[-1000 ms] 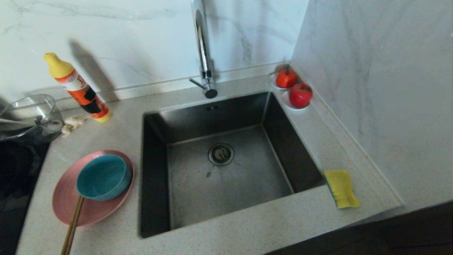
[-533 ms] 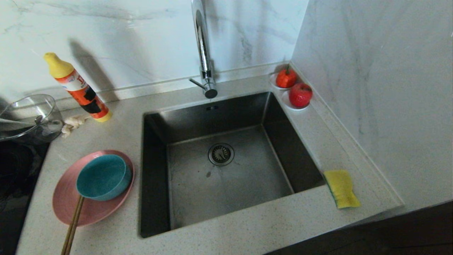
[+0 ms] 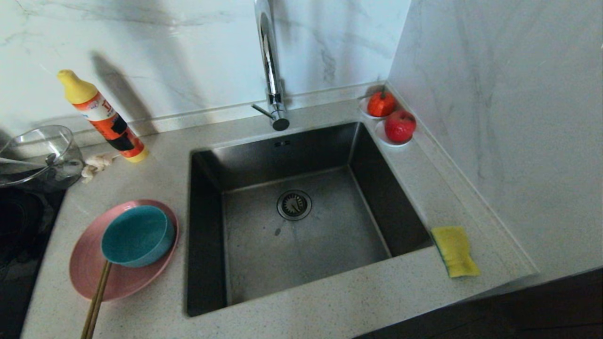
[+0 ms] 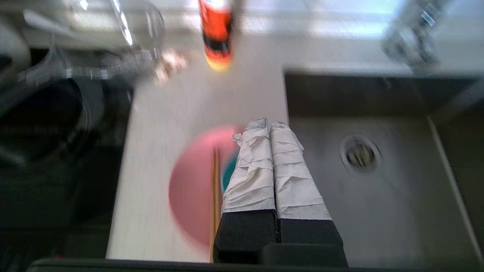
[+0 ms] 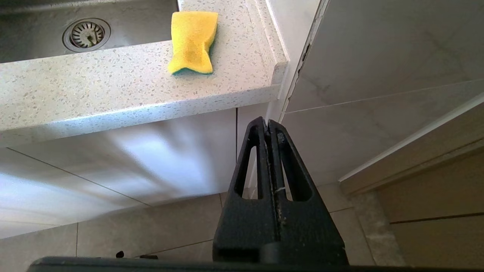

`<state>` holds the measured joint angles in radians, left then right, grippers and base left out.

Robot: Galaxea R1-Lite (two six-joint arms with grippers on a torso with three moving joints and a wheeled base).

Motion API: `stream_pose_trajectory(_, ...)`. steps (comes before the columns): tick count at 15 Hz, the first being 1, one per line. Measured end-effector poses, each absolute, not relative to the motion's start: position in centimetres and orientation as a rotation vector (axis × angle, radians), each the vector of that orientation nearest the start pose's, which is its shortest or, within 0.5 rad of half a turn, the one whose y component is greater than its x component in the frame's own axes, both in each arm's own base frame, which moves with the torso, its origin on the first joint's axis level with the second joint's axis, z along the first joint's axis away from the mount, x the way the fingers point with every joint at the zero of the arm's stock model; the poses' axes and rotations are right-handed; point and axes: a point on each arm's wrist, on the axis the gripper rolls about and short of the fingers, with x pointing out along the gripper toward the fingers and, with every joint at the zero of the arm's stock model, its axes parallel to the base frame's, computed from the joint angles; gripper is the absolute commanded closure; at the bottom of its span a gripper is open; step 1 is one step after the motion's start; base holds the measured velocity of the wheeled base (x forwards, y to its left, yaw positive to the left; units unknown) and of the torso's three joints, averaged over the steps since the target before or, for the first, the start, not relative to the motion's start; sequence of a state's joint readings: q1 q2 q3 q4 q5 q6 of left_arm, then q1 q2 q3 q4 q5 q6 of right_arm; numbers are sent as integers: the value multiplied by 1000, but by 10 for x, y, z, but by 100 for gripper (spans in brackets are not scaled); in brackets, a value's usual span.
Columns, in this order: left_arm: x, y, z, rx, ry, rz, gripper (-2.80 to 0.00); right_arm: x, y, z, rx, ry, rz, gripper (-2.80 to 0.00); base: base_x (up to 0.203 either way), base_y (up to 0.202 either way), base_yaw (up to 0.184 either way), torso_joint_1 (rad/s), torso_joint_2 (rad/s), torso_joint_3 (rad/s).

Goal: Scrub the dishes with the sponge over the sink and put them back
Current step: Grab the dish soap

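Left of the steel sink [image 3: 301, 282], a pink plate [image 3: 94, 278] lies on the counter with a teal bowl [image 3: 136, 235] in it and wooden chopsticks [image 3: 96, 301] leaning over its near rim. The yellow sponge [image 3: 454, 251] lies on the counter at the sink's near right corner. Neither arm shows in the head view. In the left wrist view my left gripper [image 4: 269, 124], its fingers wrapped in white, is shut and empty, above the plate [image 4: 189, 189] and bowl [image 4: 228, 175]. My right gripper [image 5: 267, 122] is shut and empty, parked below the counter edge, under the sponge [image 5: 193, 36].
A chrome tap [image 3: 271, 70] rises behind the sink. An orange-and-yellow bottle [image 3: 101, 115] stands on the counter at the back left, beside a clear glass bowl [image 3: 40, 153]. Two red fruits on white saucers [image 3: 391, 120] sit in the back right corner. A wall bounds the right side.
Nothing on the counter has moved in the head view, and no arm has come into it.
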<state>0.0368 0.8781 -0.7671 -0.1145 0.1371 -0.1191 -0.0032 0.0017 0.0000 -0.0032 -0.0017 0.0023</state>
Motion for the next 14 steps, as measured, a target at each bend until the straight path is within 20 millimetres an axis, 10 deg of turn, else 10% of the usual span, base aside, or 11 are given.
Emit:
stream_pose_trajectory(13, 289, 19, 229, -207, 19, 385, 0, -23, 0, 76, 2, -2, -5, 0, 0, 0, 0, 0, 0, 0)
stream_pose_trajectory(14, 298, 19, 224, -221, 32, 392, -196, -23, 0, 76, 2, -2, -5, 0, 0, 0, 0, 0, 0, 0)
